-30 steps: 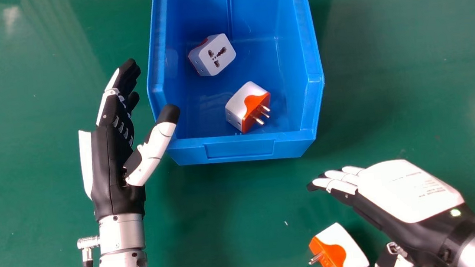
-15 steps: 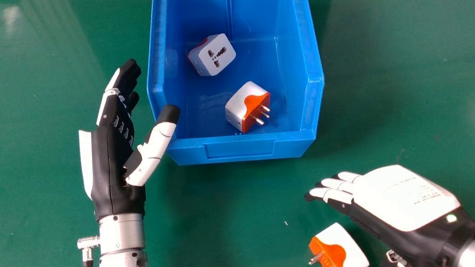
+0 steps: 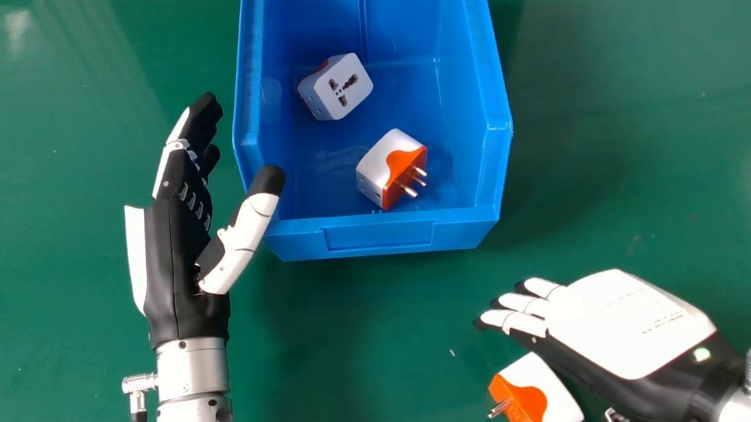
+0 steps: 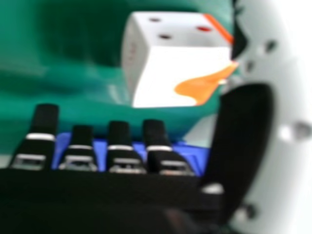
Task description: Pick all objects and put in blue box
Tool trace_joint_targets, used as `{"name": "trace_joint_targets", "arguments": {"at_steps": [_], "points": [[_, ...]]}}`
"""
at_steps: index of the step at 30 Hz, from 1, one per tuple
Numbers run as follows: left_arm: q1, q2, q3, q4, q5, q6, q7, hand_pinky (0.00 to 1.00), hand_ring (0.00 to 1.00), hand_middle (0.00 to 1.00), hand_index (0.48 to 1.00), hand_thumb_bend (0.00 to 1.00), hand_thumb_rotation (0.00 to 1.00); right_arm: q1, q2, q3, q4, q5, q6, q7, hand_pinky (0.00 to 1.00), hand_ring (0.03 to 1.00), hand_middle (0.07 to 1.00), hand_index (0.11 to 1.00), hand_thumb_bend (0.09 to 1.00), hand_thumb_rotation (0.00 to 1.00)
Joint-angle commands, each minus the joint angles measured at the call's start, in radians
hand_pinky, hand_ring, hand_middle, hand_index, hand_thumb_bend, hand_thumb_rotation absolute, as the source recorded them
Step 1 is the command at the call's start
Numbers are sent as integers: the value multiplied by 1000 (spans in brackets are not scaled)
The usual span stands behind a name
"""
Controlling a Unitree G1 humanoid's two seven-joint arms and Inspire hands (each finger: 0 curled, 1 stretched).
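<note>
Loose adapter (image 3: 549, 387) sits toward the near edge of the bench (image 3: 375, 349), right of centre, probably light, stiff, slick, so pinch its white sides clear of the pins; right hand (image 3: 627, 324) beside it, fingers straight, thumb apart; left hand (image 3: 178, 271) likewise, by blue box (image 3: 378, 235) with two more adapters (image 3: 382, 169) inside.

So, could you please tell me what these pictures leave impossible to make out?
Blue box: far end, cut off by head view's top edge.
Table adapter: near corner, cut off by head view's bottom edge.
Far boxed adapter: underside, hidden by its body, head view.
Right robot hand: whether its thumb touches the table adapter, blurred, right hand view.
</note>
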Motion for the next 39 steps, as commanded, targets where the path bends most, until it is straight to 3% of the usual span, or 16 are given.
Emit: {"name": "trace_joint_targets", "arguments": {"at_steps": [1,6,12,14,23,29,39], "points": [[-1,-2,-1,-12,0,-20,3,932,927,891,852,790,490,-10,-2,5,-2,-11,-17,-27,797,939,923,875,868,115],[1,-4,-2,-14,-13,-17,-10,929,928,892,850,791,491,-16,2,17,13,-15,-24,-36,787,927,914,865,859,130],[2,-3,-1,-12,-13,-19,-14,933,930,894,851,795,489,-22,1,27,13,-19,-27,-31,788,924,911,863,842,143],[2,-5,0,-11,-20,-21,-19,934,930,894,852,797,489,-25,0,29,13,-20,-28,-30,787,921,910,861,839,148],[-4,-3,1,-1,-13,-28,-13,933,932,896,855,794,489,-39,-1,38,32,-28,-32,-32,771,908,904,855,797,179],[1,-2,-1,-7,-1,-21,0,931,929,895,853,794,492,-50,3,47,55,-44,-37,-58,757,902,900,851,801,184],[-3,-3,-4,-7,-7,-22,-5,930,927,894,851,790,493,-67,-1,57,81,-53,-47,-79,734,891,893,844,807,191]]}}
